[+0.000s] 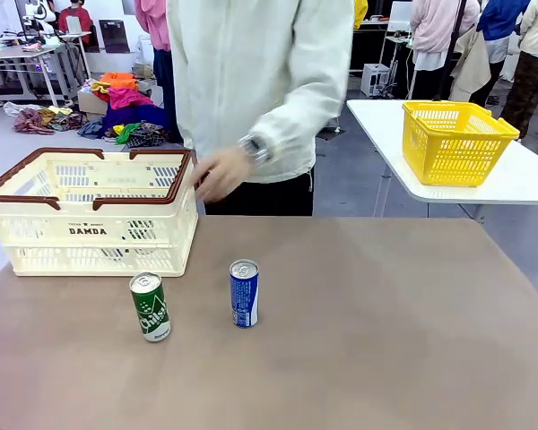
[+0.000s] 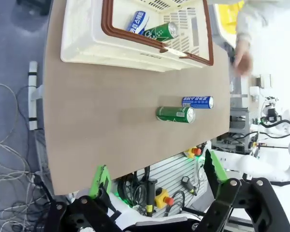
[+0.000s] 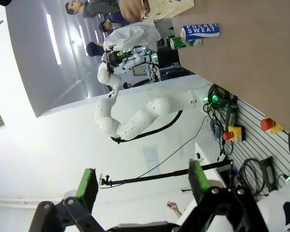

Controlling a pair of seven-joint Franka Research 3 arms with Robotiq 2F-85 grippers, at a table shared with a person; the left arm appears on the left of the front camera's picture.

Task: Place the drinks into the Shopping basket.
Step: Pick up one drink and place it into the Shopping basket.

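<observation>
A matte brown table (image 1: pixel 386 340) spreads across the lower half of the front view, its surface plain and smooth. Two drinks stand upright on it: a green can (image 1: pixel 150 307) at 9 o'clock from the table's middle and a blue can (image 1: pixel 244 293) just beside the middle at 11 o'clock, near each other but apart. The cream Shopping basket (image 1: pixel 90 228), with a dark brown rim, sits at the table's 10 o'clock corner; the left wrist view shows a second green can (image 2: pixel 160 31) and a blue and white can (image 2: pixel 137 21) lying on their sides inside it. A person (image 1: pixel 251 72) in a pale jacket stands at 12 o'clock, one hand (image 1: pixel 220 173) blurred just beside the basket's right rim. Beyond, at 2 o'clock, a white table (image 1: pixel 520 184) carries a yellow basket (image 1: pixel 455 141); at 11 o'clock bright clothes (image 1: pixel 125 103) lie heaped on a grey floor (image 1: pixel 350 179). The left gripper (image 2: pixel 155 166) and the right gripper (image 3: pixel 141 169) both hang with jaws spread wide, holding nothing
</observation>
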